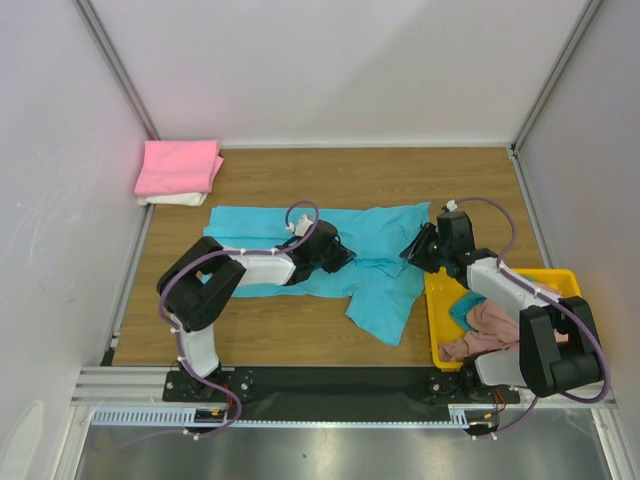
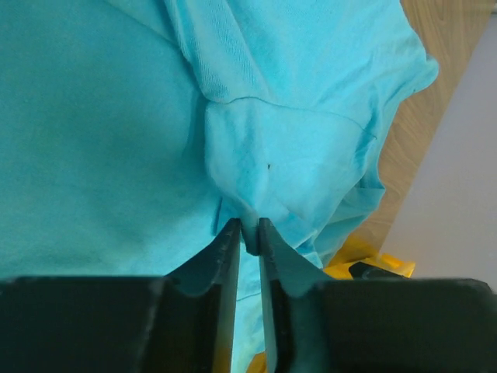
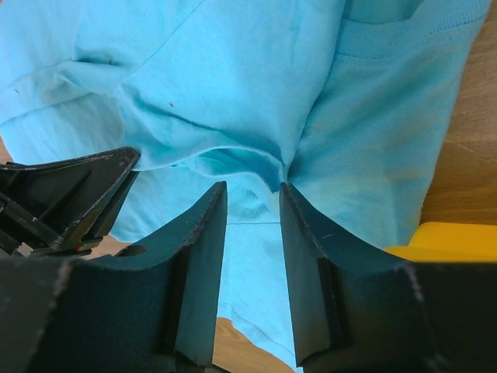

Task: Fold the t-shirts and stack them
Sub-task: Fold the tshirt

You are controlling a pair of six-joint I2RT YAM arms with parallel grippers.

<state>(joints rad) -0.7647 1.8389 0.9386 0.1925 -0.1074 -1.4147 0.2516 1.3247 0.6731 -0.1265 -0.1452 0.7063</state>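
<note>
A turquoise t-shirt [image 1: 370, 285] lies spread and rumpled across the middle of the wooden table. My left gripper [image 1: 345, 255] sits over its centre and is shut on a pinched fold of the cloth [image 2: 248, 229]. My right gripper [image 1: 410, 252] is at the shirt's right side, facing the left one. Its jaws [image 3: 252, 186] stand apart, with their tips against a raised ridge of the shirt [image 3: 233, 101]. The left gripper's black body [image 3: 62, 202] shows in the right wrist view. A folded pink t-shirt [image 1: 180, 166] lies on a white one [image 1: 172, 199] at the far left.
A yellow bin [image 1: 437, 300] stands at the near right and holds a teal garment [image 1: 465, 308] and a dusty pink one [image 1: 490, 325]. Its rim shows in the right wrist view [image 3: 458, 237] and the left wrist view [image 2: 349, 256]. White walls enclose the table.
</note>
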